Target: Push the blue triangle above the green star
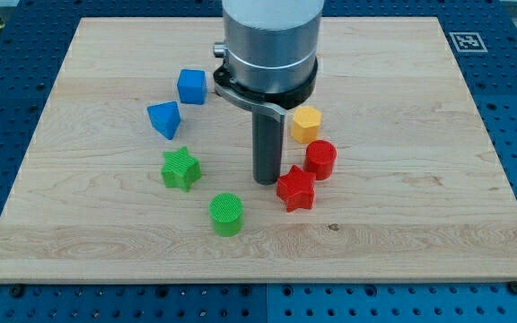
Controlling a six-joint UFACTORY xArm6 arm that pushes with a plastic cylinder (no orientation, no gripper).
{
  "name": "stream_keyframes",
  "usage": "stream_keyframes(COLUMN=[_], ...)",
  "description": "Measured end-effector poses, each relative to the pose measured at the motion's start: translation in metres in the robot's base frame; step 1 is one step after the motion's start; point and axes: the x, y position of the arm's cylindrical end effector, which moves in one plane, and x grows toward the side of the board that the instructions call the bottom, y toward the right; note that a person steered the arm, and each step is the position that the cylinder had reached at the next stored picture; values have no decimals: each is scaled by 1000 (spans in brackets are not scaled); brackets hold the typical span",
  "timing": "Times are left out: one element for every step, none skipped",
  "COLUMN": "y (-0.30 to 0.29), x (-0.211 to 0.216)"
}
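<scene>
The blue triangle (164, 119) lies on the wooden board left of centre, just above and slightly left of the green star (180, 169). My tip (267, 181) rests on the board near the middle, right of the green star and touching or almost touching the left edge of the red star (295, 188). The tip is well to the right of the blue triangle.
A blue cube (191, 86) sits above and right of the triangle. A green cylinder (226, 213) lies below the green star. A red cylinder (320, 160) and a yellow hexagon (306, 123) stand right of the rod. The board (438, 206) lies on a blue perforated table.
</scene>
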Motion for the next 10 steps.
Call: stream_keyframes(y=[-17,-26,-28,-29,-39,-55,-69,-89,-121,-164], x=[0,0,1,11,24,24,24,34,49,59])
